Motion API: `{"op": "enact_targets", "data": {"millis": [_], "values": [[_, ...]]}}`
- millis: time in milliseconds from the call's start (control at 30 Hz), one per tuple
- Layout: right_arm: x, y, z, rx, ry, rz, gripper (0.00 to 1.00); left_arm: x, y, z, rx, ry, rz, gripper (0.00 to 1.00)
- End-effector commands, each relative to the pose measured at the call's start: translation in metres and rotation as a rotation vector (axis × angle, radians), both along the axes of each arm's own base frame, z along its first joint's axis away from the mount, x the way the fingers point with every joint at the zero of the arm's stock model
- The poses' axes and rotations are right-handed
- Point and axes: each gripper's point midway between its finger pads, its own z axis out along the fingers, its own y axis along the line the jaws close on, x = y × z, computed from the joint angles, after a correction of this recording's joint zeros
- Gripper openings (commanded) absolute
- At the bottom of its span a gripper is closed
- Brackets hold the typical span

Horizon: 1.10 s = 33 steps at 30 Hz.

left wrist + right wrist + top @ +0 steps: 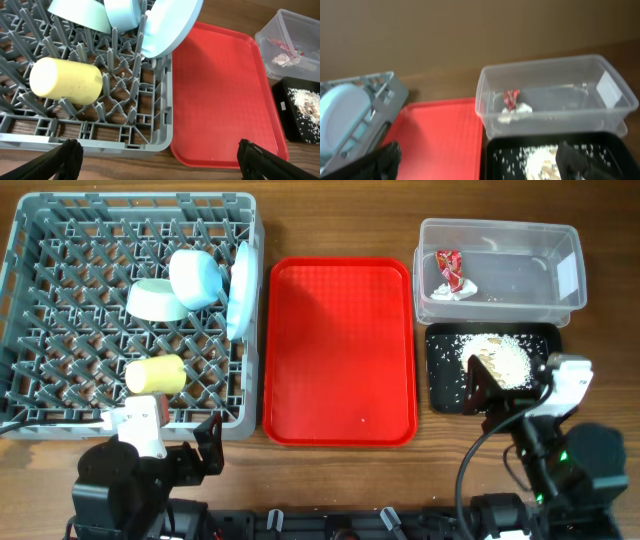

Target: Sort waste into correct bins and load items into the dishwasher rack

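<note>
Both claws stand wide open with nothing in them. The left claw point(159, 152) hangs high by the near right corner of the dishwasher rack point(60, 300), its two dark fingers point(67, 159) spread far apart over the rack's edge and the table point(330, 220). The right claw point(477, 155) is just as wide, poised at the near side of the black tray point(445, 385) and facing the clear tub point(500, 232) behind it.

Over in the rack, the yellow cup point(155, 374) lies on its side among the pegs toward the near side. Further back, the mint-green bowl point(155, 300) and the pale blue bowl point(195, 277) sit tipped against each other. The pale blue plate point(238, 290) stands on edge beside them, along the rack's right wall.

Between the rack and the bins lies the red tray point(340, 350), flat on the table.

The crumpled red-and-white wrapper point(449, 270) rests in the left end of the clear tub, with a bit of white stuff touching it that I can't make out. The rice scraps point(505, 358) are heaped in the black tray, with loose grains scattered to the left of the heap.
</note>
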Motion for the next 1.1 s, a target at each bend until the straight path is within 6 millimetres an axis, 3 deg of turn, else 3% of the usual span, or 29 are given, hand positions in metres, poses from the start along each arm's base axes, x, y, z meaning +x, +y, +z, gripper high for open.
{"op": "enact_targets", "data": {"millis": [0,167,233,300,367,1067], "values": [[0.003,0.007,-0.016,0.020,-0.175,0.030,1.00,0.000,-0.001,0.000,0.009,-0.005,-0.015,1.00],[0.015,0.014,-0.027,0.054,-0.466,0.054,1.00,0.000,-0.001,0.000,0.009,-0.005,-0.015,1.00],[0.016,0.015,-0.038,0.056,-0.484,0.053,1.00,0.000,-0.001,0.000,0.009,-0.005,-0.015,1.00],[0.021,0.013,-0.060,0.039,-0.425,0.043,1.00,0.000,-0.001,0.000,0.009,-0.005,-0.015,1.00],[0.024,0.016,-0.097,-0.081,-0.289,0.073,1.00,0.000,-0.001,0.000,0.009,-0.005,-0.015,1.00],[0.023,0.018,-0.097,-0.116,-0.295,0.090,1.00,0.000,-0.001,0.000,0.010,-0.005,-0.015,1.00]]}}
